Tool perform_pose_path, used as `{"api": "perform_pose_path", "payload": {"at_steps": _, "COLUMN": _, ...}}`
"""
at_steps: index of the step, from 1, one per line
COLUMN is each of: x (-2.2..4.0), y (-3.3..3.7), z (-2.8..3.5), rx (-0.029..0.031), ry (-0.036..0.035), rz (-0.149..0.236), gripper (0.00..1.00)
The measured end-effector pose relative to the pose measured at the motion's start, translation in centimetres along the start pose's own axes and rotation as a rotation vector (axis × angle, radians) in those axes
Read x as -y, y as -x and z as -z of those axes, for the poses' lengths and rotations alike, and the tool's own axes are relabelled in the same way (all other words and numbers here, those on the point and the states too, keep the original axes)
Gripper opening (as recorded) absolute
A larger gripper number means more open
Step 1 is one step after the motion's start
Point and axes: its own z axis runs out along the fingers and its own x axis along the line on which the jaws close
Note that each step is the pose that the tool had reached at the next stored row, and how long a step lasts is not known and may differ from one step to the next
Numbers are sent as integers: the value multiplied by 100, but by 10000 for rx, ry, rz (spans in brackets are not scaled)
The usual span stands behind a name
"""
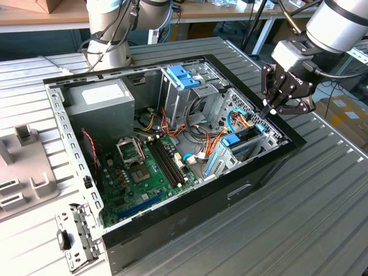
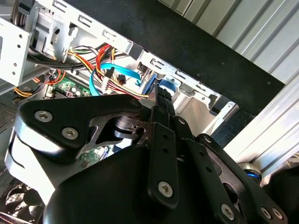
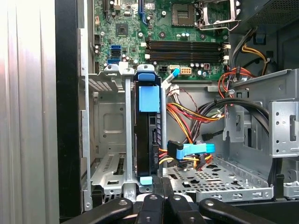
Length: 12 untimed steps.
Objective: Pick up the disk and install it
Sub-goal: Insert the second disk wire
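While I am watching the exterior view, the gripper (image 1: pixel 268 109) is hanging over the open computer case (image 1: pixel 241 190), at the corner on the exterior view's right, just above the drive bay (image 1: pixel 244 146). Its fingers (image 3: pixel 161 186) are lying pressed together in the first wrist view, closed with nothing between them. The disk (image 3: pixel 148 135) is standing on edge in the bay's slot, blue rail (image 3: pixel 149 98) facing the camera, right beyond the fingertips; whether they are touching it I cannot tell. I am seeing blue and orange cables (image 3: pixel 191 151) just beside the disk, and the motherboard (image 3: pixel 187 37) lying past the bay.
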Motion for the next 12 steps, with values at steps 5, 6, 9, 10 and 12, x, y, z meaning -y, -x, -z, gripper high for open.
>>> {"api": "perform_pose_path", "payload": {"at_steps": 5, "x": 1, "y": 0, "z": 0, "rx": 0, "ry": 0, "rz": 0, "gripper": 11}}
{"api": "perform_pose_path", "payload": {"at_steps": 6, "x": 1, "y": 0, "z": 0, "rx": 0, "ry": 0, "rz": 0, "gripper": 11}}
{"api": "perform_pose_path", "payload": {"at_steps": 9, "x": 1, "y": 0, "z": 0, "rx": 0, "ry": 0, "rz": 0, "gripper": 24}}
{"api": "perform_pose_path", "payload": {"at_steps": 10, "x": 1, "y": 0, "z": 0, "rx": 0, "ry": 0, "rz": 0, "gripper": 24}}
{"api": "perform_pose_path", "payload": {"at_steps": 12, "x": 1, "y": 0, "z": 0, "rx": 0, "ry": 0, "rz": 0, "gripper": 36}}
